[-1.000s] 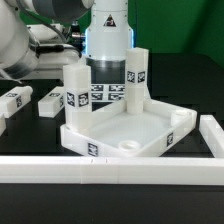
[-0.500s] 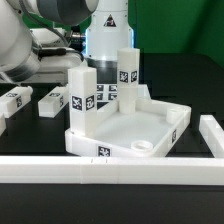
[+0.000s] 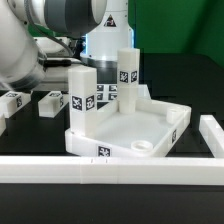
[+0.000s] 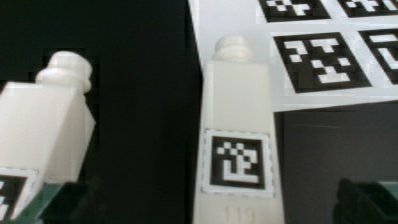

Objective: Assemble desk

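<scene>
The desk (image 3: 120, 150) is sitting mid-table, just behind the front bar (image 3: 110, 170), and is standing half built. Two legs are already standing upright in its corners, one at the exterior view's left (image 3: 82, 100) and one at the back (image 3: 127, 75). The round front socket (image 3: 140, 147) is lying empty, so more legs are probably still needed.

Two loose legs are lying flat and side by side, well apart from the desk on the exterior view's left. The gripper (image 4: 214, 200) is hanging over the nearer leg (image 4: 231, 130), fully open and holding nothing. Its fingers (image 4: 368, 195) are straddling the leg's tagged end with clearance on both sides, which looks like lining up for a pick. The other loose leg (image 4: 54, 115) is lying close by, so a finger coming down could be nudging it. The marker board (image 4: 338, 50) is lying at the chosen leg's far side; I cannot tell whether they are touching.
</scene>
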`<state>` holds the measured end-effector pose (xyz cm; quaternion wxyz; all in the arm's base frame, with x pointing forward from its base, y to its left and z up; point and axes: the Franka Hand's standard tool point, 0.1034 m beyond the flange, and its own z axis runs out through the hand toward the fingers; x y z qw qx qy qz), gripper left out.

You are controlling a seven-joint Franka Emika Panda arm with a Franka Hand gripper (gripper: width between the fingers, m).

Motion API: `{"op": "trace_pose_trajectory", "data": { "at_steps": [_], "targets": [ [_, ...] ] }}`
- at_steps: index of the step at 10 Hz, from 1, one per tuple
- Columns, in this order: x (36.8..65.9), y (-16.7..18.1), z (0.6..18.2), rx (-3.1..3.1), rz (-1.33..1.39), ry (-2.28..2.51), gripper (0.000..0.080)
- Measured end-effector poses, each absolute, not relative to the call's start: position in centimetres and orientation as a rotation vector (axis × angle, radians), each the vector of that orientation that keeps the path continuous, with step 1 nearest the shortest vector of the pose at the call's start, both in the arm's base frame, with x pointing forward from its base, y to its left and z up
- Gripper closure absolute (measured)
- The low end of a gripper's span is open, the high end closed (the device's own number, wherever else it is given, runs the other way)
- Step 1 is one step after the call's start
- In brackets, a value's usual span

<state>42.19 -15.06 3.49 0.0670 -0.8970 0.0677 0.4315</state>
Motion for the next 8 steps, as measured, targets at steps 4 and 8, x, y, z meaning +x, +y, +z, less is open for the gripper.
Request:
{"op": "trace_pose_trajectory", "data": {
  "at_steps": [4, 8],
  "targets": [
    [41.6, -14.9, 2.5, -2.699, 1.342, 0.245, 0.0150],
    [41.8, -15.1, 2.1, -2.704, 1.351, 0.259, 0.0150]
  ]
}}
